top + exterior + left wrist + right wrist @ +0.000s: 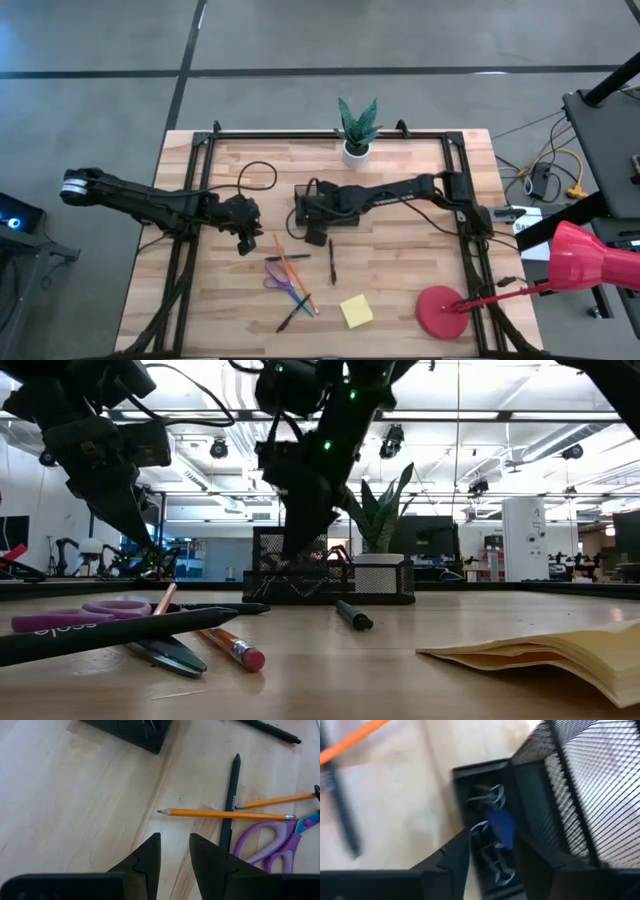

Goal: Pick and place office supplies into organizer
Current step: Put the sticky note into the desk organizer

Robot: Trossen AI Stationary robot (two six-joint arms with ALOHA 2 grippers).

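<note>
While over organizer (322,207), right pincer (492,851).

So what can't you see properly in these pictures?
- High view: what's inside the organizer, hidden under the right gripper.
- Right wrist view: blurred; the blue thing among the binder clips can't be named.
- Low view: scissors blades, behind a black pen.

Left arm stretched in low over the tabletop (400,270), its pincer (246,238) hanging well apart from the organizer (322,208), tips pointing down with a narrow gap between them (nothing held). Right arm reaching across, right pincer (492,852) poised directly over the organizer's low front compartment, fingers parted.
</note>
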